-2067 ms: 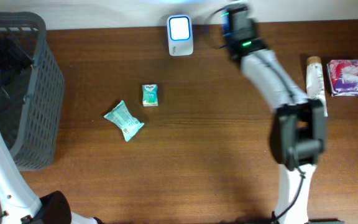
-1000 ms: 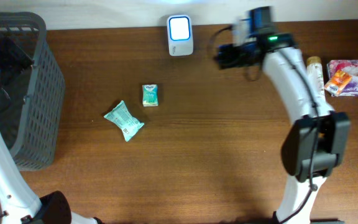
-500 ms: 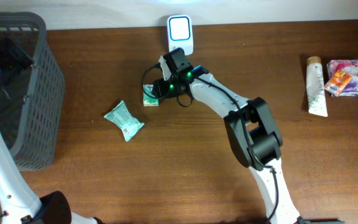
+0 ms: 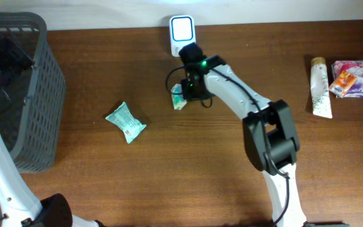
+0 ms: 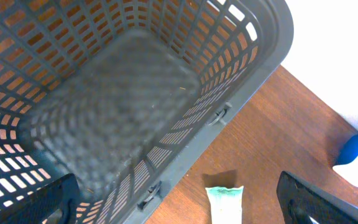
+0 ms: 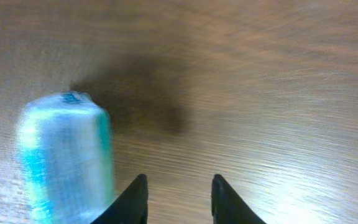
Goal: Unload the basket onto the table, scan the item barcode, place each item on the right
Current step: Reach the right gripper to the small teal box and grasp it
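A small teal-and-white packet (image 4: 179, 99) lies on the brown table just below the white scanner (image 4: 182, 28) with its lit blue face. My right gripper (image 4: 191, 87) hangs right over it. In the right wrist view the blurred packet (image 6: 64, 155) stands left of the left finger, outside the jaws. That gripper (image 6: 179, 186) shows a narrow gap with only bare wood in it. My left gripper (image 5: 179, 208) is wide open above the grey basket (image 5: 135, 93), holding nothing.
A larger teal packet (image 4: 125, 121) lies left of centre, also seen past the basket rim as the packet (image 5: 224, 202). The basket (image 4: 24, 94) fills the far left. A tube (image 4: 320, 87), a pink pack (image 4: 358, 77) and an orange packet (image 4: 344, 82) sit at the right.
The right arm swept from the far right to the small packet, its jaws narrowing. The packet has slid right, to below the scanner. The left arm stayed still.
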